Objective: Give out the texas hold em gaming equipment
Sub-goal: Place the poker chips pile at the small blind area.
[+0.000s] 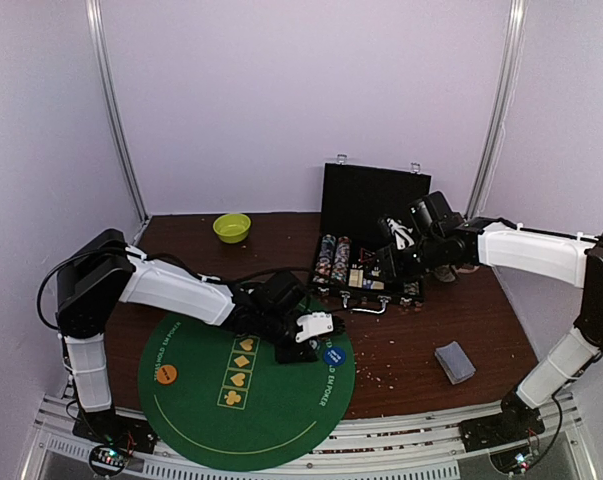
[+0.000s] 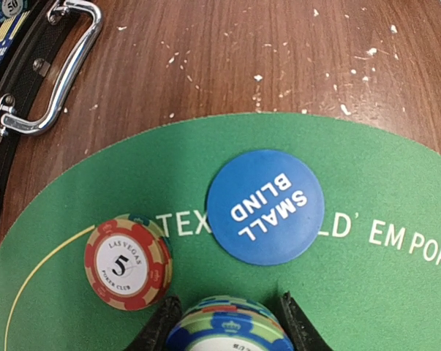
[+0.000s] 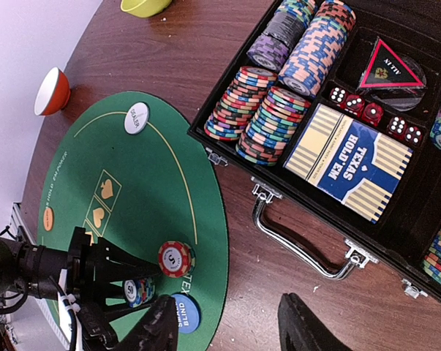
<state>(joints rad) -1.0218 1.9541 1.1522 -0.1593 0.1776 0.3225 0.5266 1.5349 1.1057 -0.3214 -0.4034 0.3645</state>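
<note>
Just by the "SMALL BLIND" disc (image 2: 265,206), left fingers (image 2: 158,327) clamp a chip (image 2: 227,327) — right fingers (image 3: 305,327) apart.

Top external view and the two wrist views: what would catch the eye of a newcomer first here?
First the open black case at the back right of the table, packed with rows of coloured poker chips. Then the round green mat before the left arm, where a blue SMALL BLIND disc lies beside a red 5 chip. The left claw grips blue-green chips near them.
</note>
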